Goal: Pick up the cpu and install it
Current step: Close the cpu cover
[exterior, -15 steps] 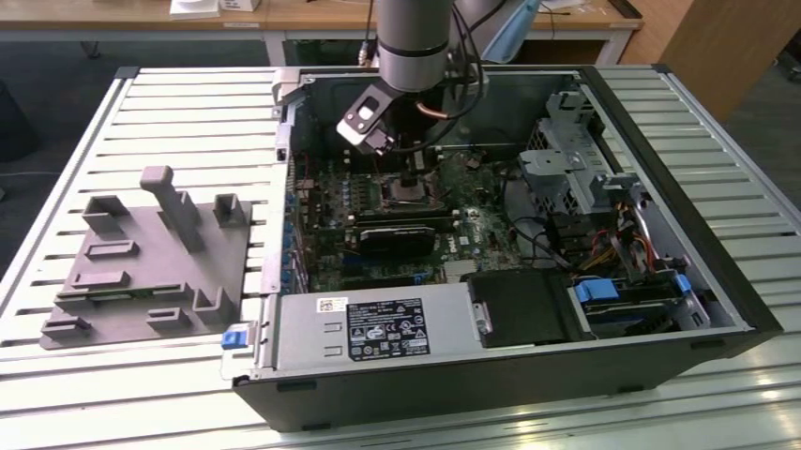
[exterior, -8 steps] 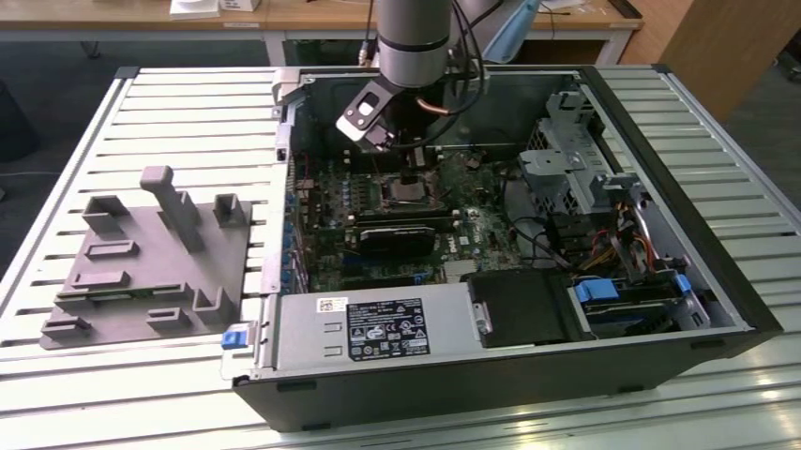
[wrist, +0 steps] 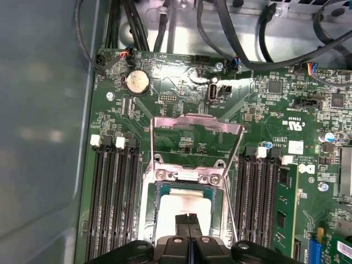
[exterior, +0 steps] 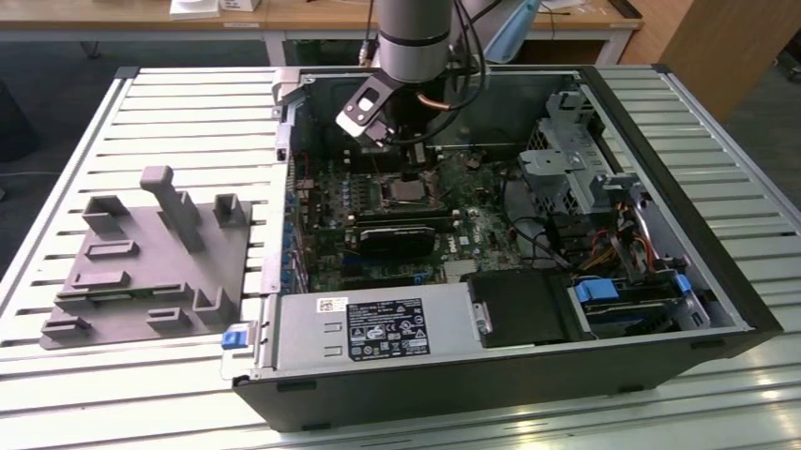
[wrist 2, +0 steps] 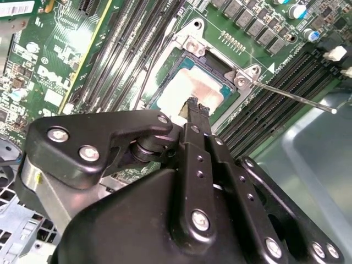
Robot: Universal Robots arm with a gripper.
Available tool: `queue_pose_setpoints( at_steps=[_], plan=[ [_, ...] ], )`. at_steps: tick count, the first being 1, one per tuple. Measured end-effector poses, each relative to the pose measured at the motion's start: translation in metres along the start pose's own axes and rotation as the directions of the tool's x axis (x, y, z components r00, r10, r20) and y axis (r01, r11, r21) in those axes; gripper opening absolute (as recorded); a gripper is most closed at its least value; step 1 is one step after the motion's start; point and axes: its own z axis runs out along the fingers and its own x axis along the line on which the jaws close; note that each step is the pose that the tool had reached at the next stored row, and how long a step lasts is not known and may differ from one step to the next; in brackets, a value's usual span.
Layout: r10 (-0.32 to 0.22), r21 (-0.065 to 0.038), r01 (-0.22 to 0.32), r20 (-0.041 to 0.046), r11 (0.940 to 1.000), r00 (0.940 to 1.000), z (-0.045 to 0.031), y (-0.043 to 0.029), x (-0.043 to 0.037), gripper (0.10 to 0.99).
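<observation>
Setup: we've got the arm (exterior: 414,37) reaching down into the open computer case (exterior: 501,389), which lies on its side on the slatted desk (exterior: 188,112).

Claw: the claw (wrist 2: 197,105) is closed. Its fingers (wrist: 182,226) are pressed together with nothing between them, so it isn't gripping anything.

Cpu: the cpu (wrist: 184,202) lies flat in the socket (wrist: 187,175) on the motherboard (wrist: 264,110), silver top facing up.

Claw vs cpu: this is the bit that matters. The chip is straight under the claw tips. In both wrist views the tips sit over the lid, toward one edge rather than dead centre. We honestly can't tell if they're touching it or just above it.

Axis: the chip is square, so there's no real long axis. Its edges run parallel to the socket frame and the memory slots (wrist: 110,192).

Socket hardware: the load plate (wrist: 196,122) stands flipped open, off the chip. The thin lever (wrist 2: 297,99) sticks out away from the socket.

Progress: our guess is the cpu is already dropped in, just not clamped.

Room: pretty tight, with memory slots on both sides, cables (wrist: 140,27) past the board and case walls all round.

Surface: the desk is ribbed metal. The grey tray (exterior: 126,281) sits at the exterior view's left of the case, well apart from the claw.
</observation>
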Motion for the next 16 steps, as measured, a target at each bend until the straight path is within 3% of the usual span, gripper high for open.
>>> queue_pose_setpoints(
  at_steps=[10, 16],
  plan=[
    [0.001, 0.0, -0.001, 0.0001, 1.0, 1.0, -0.0159, 0.0013, 0.0, 0.106],
    [0.001, 0.002, -0.001, 0.0001, 1.0, 1.0, -0.0351, 0.0024, 0.0, 0.106]
  ],
)
